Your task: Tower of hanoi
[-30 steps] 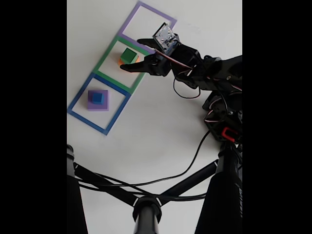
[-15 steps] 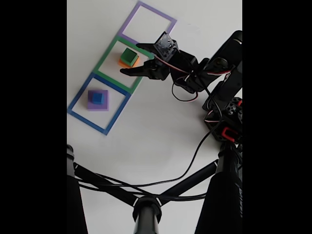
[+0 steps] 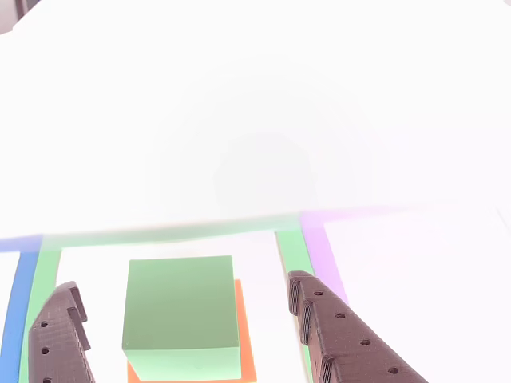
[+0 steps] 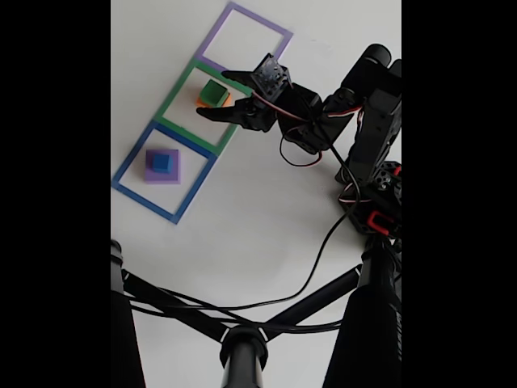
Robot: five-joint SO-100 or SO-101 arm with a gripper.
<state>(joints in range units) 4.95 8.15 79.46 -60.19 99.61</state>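
White table holds everything. Between the gripper's (image 4: 212,94) spread fingers sits the green cube (image 3: 182,314) on the orange cube (image 3: 244,335), probably ready for a grab.

From my fixed camera I see a plain white desk (image 4: 258,210), matte and evenly lit, with soft shadows. Laid flat on it are 3 square outlines in a diagonal row: a blue outline (image 4: 129,166) nearest the lower left, a green outline (image 4: 174,97) in the middle, and a purple outline (image 4: 214,36) at the top, each touching the next. A black tripod (image 4: 242,347) stands in the foreground, its legs spreading across the bottom, and a thin black cable (image 4: 266,303) curves over the desk just above them. Black bars border the picture on both sides. My other view is heavily overexposed, the desk washing to white toward the top.
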